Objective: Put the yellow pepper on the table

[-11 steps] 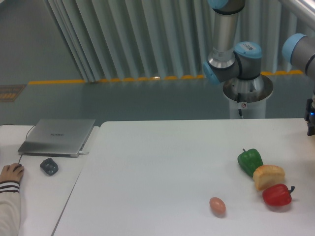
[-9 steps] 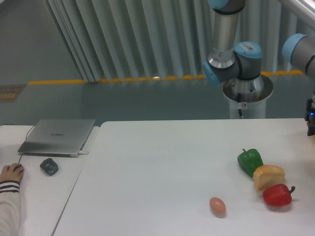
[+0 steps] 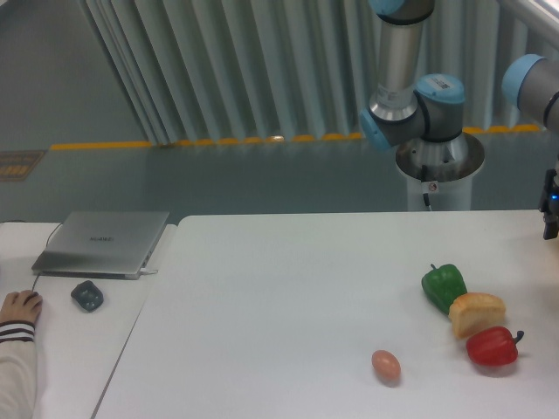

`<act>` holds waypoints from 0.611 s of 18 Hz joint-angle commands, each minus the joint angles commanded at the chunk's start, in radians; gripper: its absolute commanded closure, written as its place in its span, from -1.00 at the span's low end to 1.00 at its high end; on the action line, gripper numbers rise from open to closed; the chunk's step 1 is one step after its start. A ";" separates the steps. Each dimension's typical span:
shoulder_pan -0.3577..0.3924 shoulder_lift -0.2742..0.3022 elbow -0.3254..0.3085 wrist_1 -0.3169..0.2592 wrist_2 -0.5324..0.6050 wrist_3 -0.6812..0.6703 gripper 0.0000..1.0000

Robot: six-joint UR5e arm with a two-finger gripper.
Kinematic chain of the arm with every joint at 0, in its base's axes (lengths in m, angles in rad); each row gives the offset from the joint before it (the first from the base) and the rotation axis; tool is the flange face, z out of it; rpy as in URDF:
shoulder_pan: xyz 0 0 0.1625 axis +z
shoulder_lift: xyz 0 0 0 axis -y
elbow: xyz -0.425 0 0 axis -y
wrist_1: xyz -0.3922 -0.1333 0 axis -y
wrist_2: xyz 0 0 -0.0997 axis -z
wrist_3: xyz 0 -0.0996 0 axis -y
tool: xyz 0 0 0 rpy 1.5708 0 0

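Arm [image 3: 534, 83] shifted slightly right; gripper apparently cut off; table [image 3: 279, 288] unchanged.

The big white table [image 3: 288, 297] has a smooth, matt top. On its right side, the red pepper [image 3: 492, 346] and green pepper [image 3: 444, 285] look shiny like plastic. The tan bread roll [image 3: 477, 312] looks dull and a bit rough. The flat silver laptop [image 3: 102, 242] far left looks like brushed metal.
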 joint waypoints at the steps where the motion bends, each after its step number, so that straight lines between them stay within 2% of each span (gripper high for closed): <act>1: 0.014 0.002 -0.003 0.046 0.003 -0.023 -1.00; 2: 0.021 0.008 -0.003 0.064 0.009 -0.023 -1.00; 5: 0.018 0.014 -0.011 0.068 0.076 0.007 -1.00; 7: 0.038 0.014 -0.012 0.062 0.184 0.131 -1.00; 11: 0.103 0.015 -0.020 0.055 0.198 0.179 -1.00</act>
